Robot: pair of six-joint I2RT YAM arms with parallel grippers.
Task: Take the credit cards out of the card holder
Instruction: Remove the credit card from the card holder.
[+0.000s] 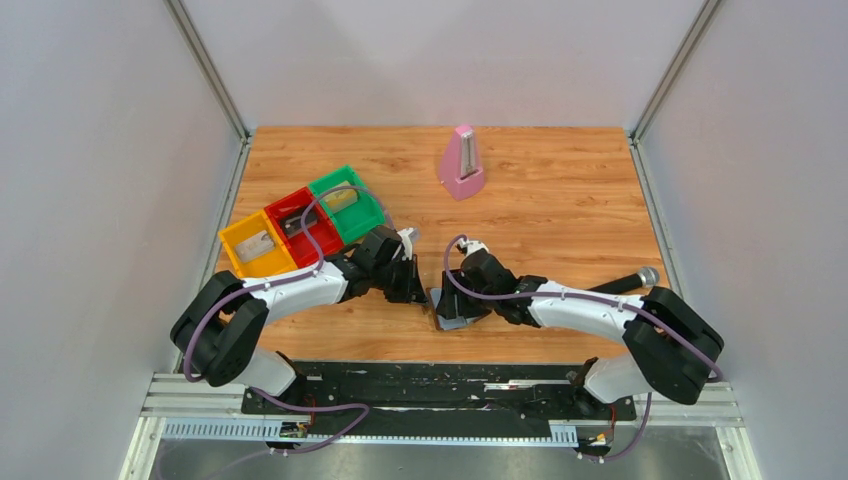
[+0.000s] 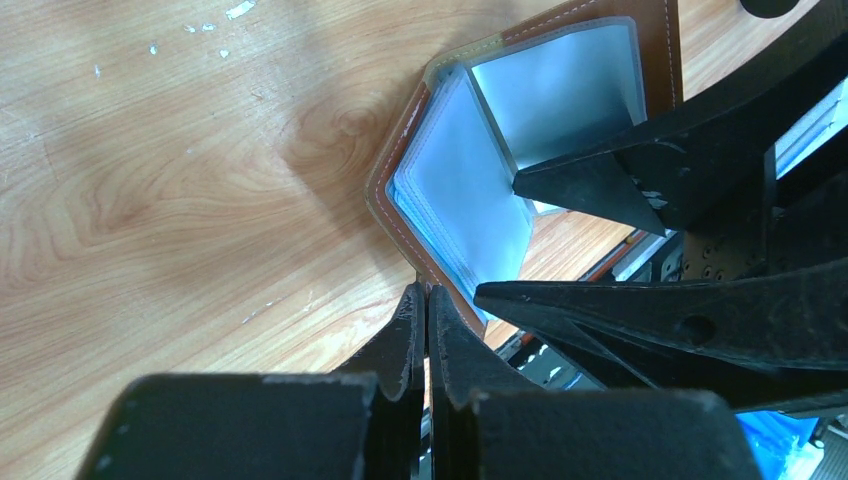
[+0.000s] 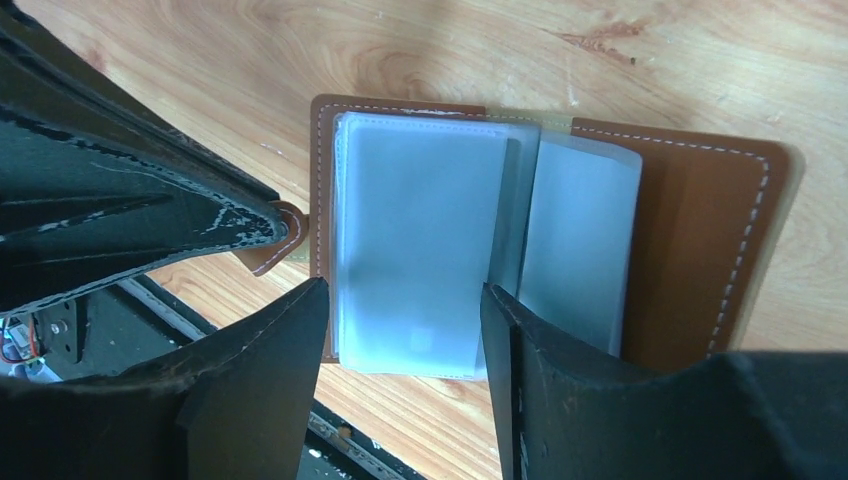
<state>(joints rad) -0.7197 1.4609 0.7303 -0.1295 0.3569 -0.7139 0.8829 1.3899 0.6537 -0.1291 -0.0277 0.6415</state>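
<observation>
The card holder lies open on the wood near the table's front edge, brown rim around pale grey-blue clear sleeves. In the top view it is a small grey patch between the two arms. My left gripper is shut, its tips at the holder's brown edge, pinching the clasp tab. My right gripper is open over the left stack of sleeves, one finger at each side of it. Whether the sleeves hold anything I cannot tell. Credit cards lie in the trays: grey, dark, gold-tan.
Yellow, red and green trays stand in a row at the left, just behind my left arm. A pink metronome stands at the back centre. The black base rail runs right in front of the holder.
</observation>
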